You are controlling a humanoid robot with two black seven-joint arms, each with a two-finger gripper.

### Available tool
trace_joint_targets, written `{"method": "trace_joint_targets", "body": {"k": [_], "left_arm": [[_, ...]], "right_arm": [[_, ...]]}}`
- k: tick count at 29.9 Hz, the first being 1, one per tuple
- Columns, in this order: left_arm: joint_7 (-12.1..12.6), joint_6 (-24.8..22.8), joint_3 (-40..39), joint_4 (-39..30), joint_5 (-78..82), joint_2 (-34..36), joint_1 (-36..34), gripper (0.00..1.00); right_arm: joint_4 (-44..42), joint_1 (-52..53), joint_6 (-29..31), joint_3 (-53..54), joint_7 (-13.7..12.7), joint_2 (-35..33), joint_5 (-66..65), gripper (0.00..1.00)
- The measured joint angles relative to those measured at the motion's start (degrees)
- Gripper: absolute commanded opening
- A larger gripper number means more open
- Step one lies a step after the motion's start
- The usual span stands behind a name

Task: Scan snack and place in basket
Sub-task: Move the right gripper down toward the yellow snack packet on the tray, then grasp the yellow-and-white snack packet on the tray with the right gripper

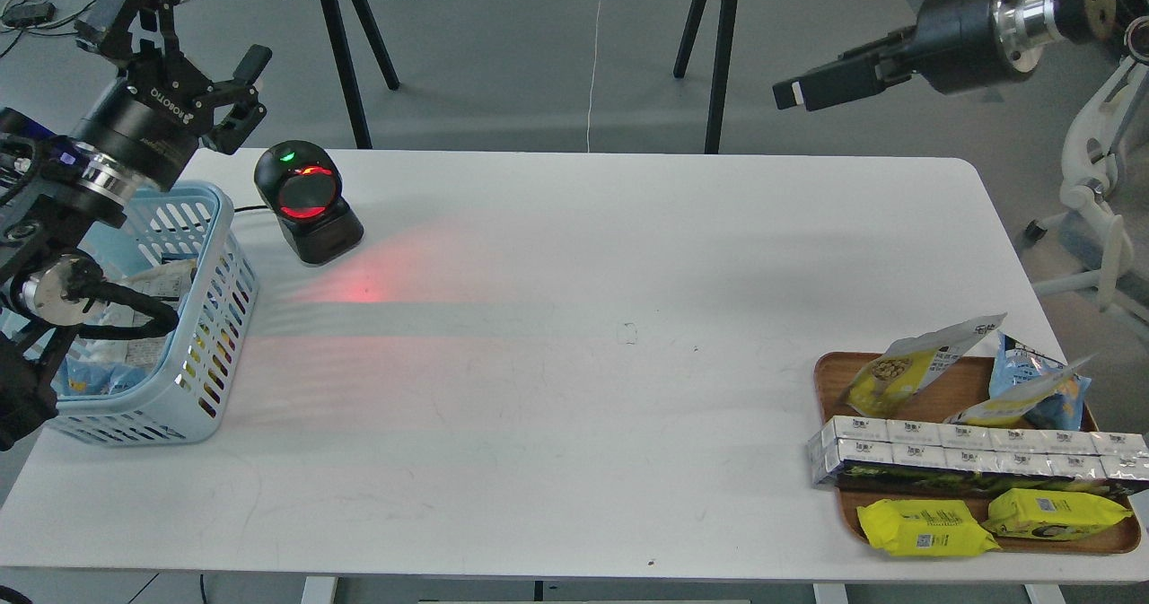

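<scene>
White laminate forms the surface (574, 335), and the task's things sit at opposite ends of it. The snack (916, 366), a stand-up pouch with a yellow lower part, a white-silver top and a round picture of yellow beans, leans tilted at the back left of a brown wooden tray (830, 372) near the right edge. Just beside it on the tray is a blue-and-yellow crinkly bag (1032, 389). In front of both lies a row of white-topped cartons (969, 451) running across the tray, and nearest the front edge lie two flat yellow packets (987, 523), side by side.

At the far left stands the light blue basket (211, 317) with slotted sides; white and blue wrapped items show inside it, partly hidden by the left arm. Beside the basket, toward the back of the surface, is a black barcode scanner (307, 200) with a red lit window and a small green light on top; a red glow falls on the surface in front of it.

The left gripper (202, 65) is raised above the back corner of the basket, its jaws spread apart and holding nothing. The right gripper (812, 88) hangs high over the floor behind the far right of the surface, well apart from the tray; it is seen side-on and dark, and I cannot tell whether its jaws are parted or closed.
</scene>
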Motion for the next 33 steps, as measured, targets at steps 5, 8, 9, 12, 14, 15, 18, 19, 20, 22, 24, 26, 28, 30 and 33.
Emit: {"method": "trace_joint_targets", "body": {"k": [5,8,9,12,14,15,18,19,20,22,24,26,28,30,33], "left_arm": [[0.0,0.0,0.1,0.1,0.0,0.0,0.2,1.0],[0.0,0.0,0.1,0.1,0.0,0.0,0.3,1.0],[0.0,0.0,0.1,0.1,0.0,0.0,0.4,1.0],[0.0,0.0,0.1,0.1,0.0,0.0,0.4,1.0],[0.0,0.0,0.1,0.1,0.0,0.0,0.4,1.0],[0.0,0.0,0.1,0.1,0.0,0.0,0.4,1.0],[0.0,0.0,0.1,0.1,0.0,0.0,0.4,1.0],[0.0,0.0,0.1,0.1,0.0,0.0,0.4,1.0],[0.0,0.0,0.1,0.1,0.0,0.0,0.4,1.0],[0.0,0.0,0.1,0.3,0.1,-0.1,0.4,1.0],[0.0,0.0,0.1,0.4,0.1,-0.1,0.4,1.0],[0.0,0.0,0.1,0.5,0.1,-0.1,0.4,1.0],[0.0,0.0,0.2,0.8,0.1,-0.1,0.4,1.0],[0.0,0.0,0.3,1.1,0.1,-0.1,0.4,1.0],[0.0,0.0,0.4,1.3,0.1,-0.1,0.5,1.0]], "right_arm": [[12.1,1.7,0.0,0.7,0.0,-8.2,-20.2,0.99],[20.5,1.7,0.0,0.7,0.0,-14.6,-29.0,0.99],[23.0,1.7,0.0,0.7,0.0,-16.6,-31.2,0.99],[28.8,0.4,0.0,0.6,0.0,-21.5,-37.0,0.99],[30.7,-0.8,0.0,0.6,0.0,-24.0,-40.9,0.99],[31.0,-1.4,0.0,0.6,0.0,-24.8,-42.2,0.99],[31.3,-3.9,0.0,0.5,0.0,-26.0,-43.8,0.99],[31.3,-4.9,0.0,0.6,0.0,-26.2,-43.9,0.99],[31.3,-5.7,0.0,0.6,0.0,-26.2,-44.0,0.99],[31.3,-7.1,0.0,0.6,0.0,-26.2,-44.0,0.99],[31.3,-8.1,0.0,0.7,0.0,-25.9,-44.0,0.99],[31.2,-9.0,0.0,0.7,0.0,-25.6,-44.0,0.99],[31.0,-9.9,0.0,0.7,0.0,-24.9,-44.0,0.99],[30.4,-10.8,0.0,0.8,0.0,-24.1,-44.0,0.98],[28.9,-11.7,0.0,1.5,0.0,-22.6,-44.0,0.98]]}}
